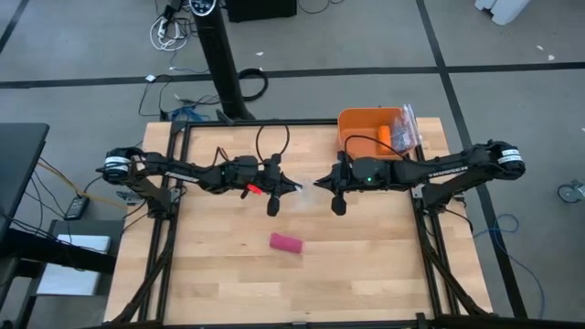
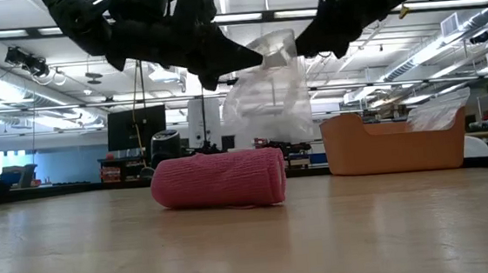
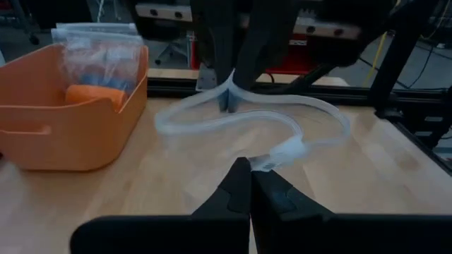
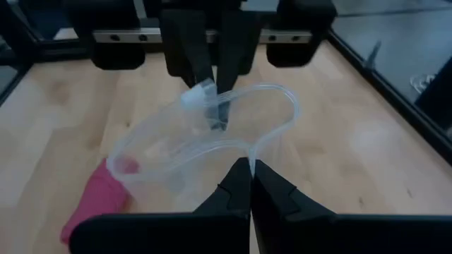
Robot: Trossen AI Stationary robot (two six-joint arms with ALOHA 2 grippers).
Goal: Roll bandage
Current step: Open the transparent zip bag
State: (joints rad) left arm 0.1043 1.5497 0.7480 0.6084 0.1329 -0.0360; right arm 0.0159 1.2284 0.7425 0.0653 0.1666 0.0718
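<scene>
Bandage (image 1: 285, 243) is lying rolled on the table (image 1: 366, 274) while left gripper (image 1: 272, 206) and right gripper (image 1: 338, 205), each pinching the clear plastic bag (image 2: 266, 87), are holding its mouth open above, likely needing lowering around the roll next

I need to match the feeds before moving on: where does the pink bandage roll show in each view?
High: bandage on bare wood, front of centre.
Low: bandage lying centre-left.
Left wrist: not in it.
Right wrist: bandage seen beside and through the clear bag.
Shared landmark: that clear bag, held up between both arms.
</scene>
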